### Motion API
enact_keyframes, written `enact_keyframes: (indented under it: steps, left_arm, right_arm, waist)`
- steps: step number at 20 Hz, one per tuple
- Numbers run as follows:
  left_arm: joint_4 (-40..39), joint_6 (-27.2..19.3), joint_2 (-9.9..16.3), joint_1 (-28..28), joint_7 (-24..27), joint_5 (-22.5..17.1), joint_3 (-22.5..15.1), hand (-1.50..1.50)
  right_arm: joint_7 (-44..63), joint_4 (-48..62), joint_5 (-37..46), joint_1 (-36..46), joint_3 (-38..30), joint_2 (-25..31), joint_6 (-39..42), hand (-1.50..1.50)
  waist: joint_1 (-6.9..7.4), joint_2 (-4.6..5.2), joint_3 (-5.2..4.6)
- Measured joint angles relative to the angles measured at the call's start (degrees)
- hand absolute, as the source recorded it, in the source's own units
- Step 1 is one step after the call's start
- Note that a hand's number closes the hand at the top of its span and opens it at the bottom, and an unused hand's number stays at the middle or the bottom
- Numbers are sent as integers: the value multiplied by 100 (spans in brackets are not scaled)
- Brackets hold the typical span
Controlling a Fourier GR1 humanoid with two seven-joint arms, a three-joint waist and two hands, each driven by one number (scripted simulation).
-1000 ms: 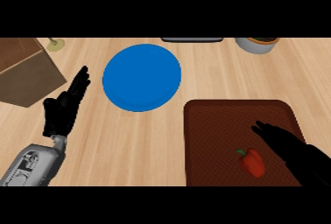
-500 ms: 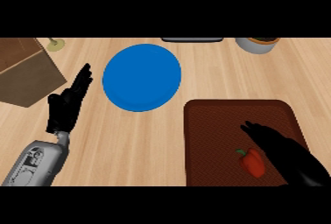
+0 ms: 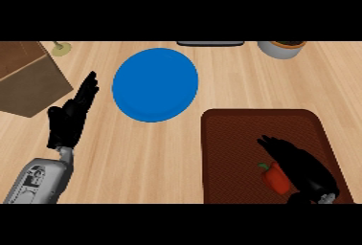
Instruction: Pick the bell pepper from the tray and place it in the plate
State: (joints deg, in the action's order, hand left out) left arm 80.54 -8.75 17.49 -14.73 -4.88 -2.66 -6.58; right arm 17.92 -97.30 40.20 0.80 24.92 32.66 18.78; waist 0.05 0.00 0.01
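A red bell pepper [image 3: 274, 179] with a green stem lies on the dark brown tray [image 3: 233, 139] at the lower right. My right hand [image 3: 300, 165] is over the tray, lying against the pepper's right side and partly covering it. Its fingers stretch up and to the left and are not closed round the pepper. The round blue plate [image 3: 155, 85] sits on the wooden counter, up and to the left of the tray, with nothing on it. My left hand [image 3: 71, 117] rests open at the left, fingers straight and pointing up.
A brown box [image 3: 28, 79] stands at the upper left, close to my left hand. A grey pot [image 3: 283, 49] is at the top right, a dark flat item [image 3: 210, 43] at the top centre, and a small yellowish object [image 3: 62, 48] near the box.
My right hand has moved left and down across the tray and now lies against the pepper. The left hand has shifted only slightly.
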Motion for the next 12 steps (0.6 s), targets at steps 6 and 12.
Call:
enact_keyframes:
  steps: [6,12]
  left_arm:
    - [15,106,-186,56,17,209,145,0]
    - [71,207,-347,91,-15,376,231,0]
  right_arm:
    - [-377,622,398,30,-208,-327,-10,-150]
    - [-857,1060,801,90,-395,-520,-234,150]
  waist:
    - [-6,0,-1]
    - [-5,0,0]
